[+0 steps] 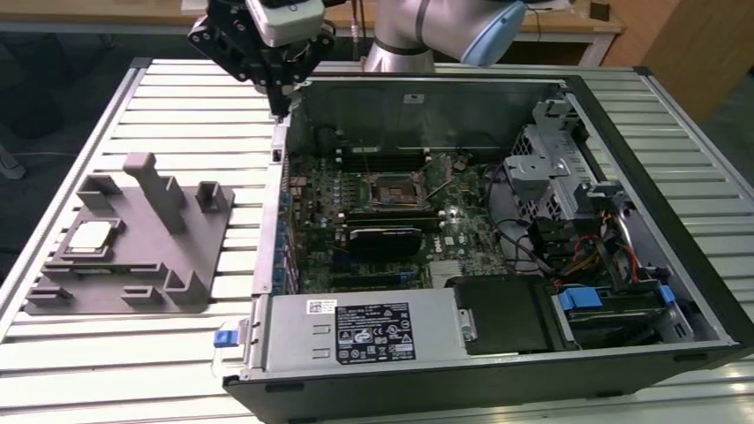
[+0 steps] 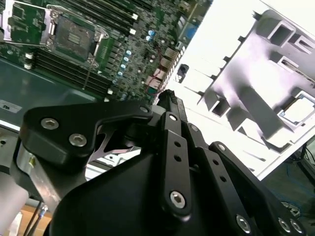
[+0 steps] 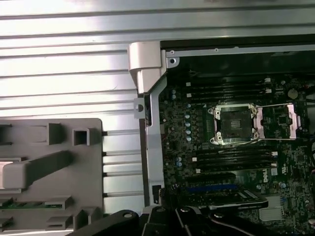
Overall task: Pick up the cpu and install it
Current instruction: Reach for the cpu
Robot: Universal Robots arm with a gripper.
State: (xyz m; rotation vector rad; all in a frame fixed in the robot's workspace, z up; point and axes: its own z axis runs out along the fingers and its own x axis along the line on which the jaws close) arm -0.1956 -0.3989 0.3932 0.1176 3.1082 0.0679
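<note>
Cpu (image 1: pixel 92 237) lies flat, silver face up, in a square recess of the grey tray (image 1: pixel 194 265) at the exterior view's left, a little below the middle of the frame. The tray rests on the slatted metal table (image 1: pixel 177 97), just beside the open computer case (image 1: pixel 353 389). The second wrist view also shows the chip seated in the tray (image 2: pixel 256 64), with nothing touching it (image 2: pixel 300 109).

The gripper (image 1: pixel 281 106) hangs in the upper left of the exterior view, tip pointing down over the far corner of the case wall nearest the tray. Its fingers are drawn together to a narrow tip and carry nothing, as the second wrist view also shows (image 2: pixel 169 98). It is well apart from the chip.

Inside the case, the black socket (image 1: pixel 383 190) sits on the green motherboard (image 1: pixel 454 234), empty, with its metal frame swung open beside it in both wrist views (image 2: pixel 74 37) (image 3: pixel 234 123).
</note>
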